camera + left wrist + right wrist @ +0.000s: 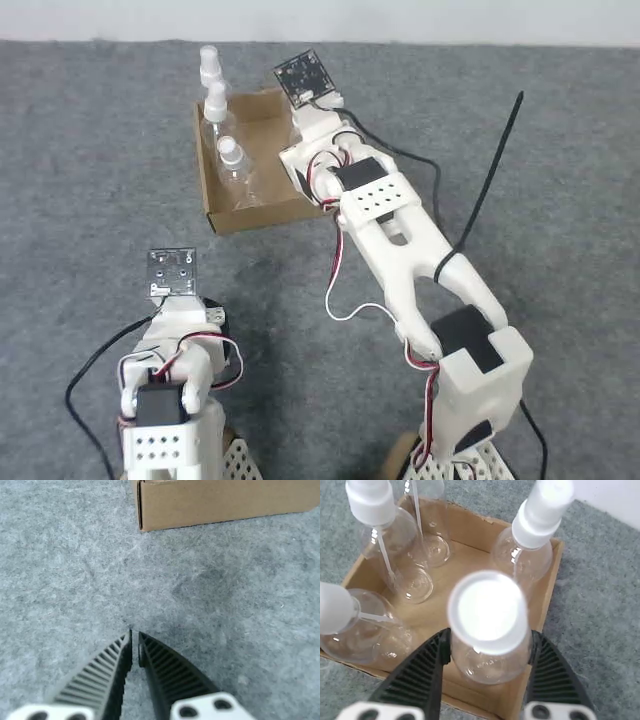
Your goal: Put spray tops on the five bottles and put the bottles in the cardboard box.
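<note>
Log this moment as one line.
left hand: shut, over carpet | right hand: around capped bottle in cardboard box | other bottles: in box

We see a matt brown cardboard box (262, 215) on rough grey felt-like cloth (225, 590). The bottle (490, 662) is clear, glossy plastic under a smooth white plastic spray top (487, 610). The ribbed fingers (170, 670) of the left gripper (135, 636) look matt black plastic. The right arm's shell (400, 240) is smooth white plastic.
</note>
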Available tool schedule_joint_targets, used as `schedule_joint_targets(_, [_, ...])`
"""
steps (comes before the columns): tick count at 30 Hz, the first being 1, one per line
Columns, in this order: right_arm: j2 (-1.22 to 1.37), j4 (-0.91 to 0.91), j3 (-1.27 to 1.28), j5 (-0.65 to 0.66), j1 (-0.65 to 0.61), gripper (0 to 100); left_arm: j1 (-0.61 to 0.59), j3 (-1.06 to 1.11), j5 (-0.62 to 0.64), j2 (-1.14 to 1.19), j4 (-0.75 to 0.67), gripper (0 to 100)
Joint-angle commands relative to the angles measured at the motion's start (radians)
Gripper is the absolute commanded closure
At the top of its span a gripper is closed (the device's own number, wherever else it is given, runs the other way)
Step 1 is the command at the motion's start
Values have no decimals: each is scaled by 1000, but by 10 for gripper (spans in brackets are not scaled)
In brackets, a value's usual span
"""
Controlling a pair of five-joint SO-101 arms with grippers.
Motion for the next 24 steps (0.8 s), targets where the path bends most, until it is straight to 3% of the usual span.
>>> schedule_joint_targets(1, [8, -22, -40, -11, 16, 876, -3, -12, -12, 3, 8, 988])
schedule_joint_targets(24, [54, -41, -40, -11, 16, 875, -3, -12, -12, 3, 8, 988])
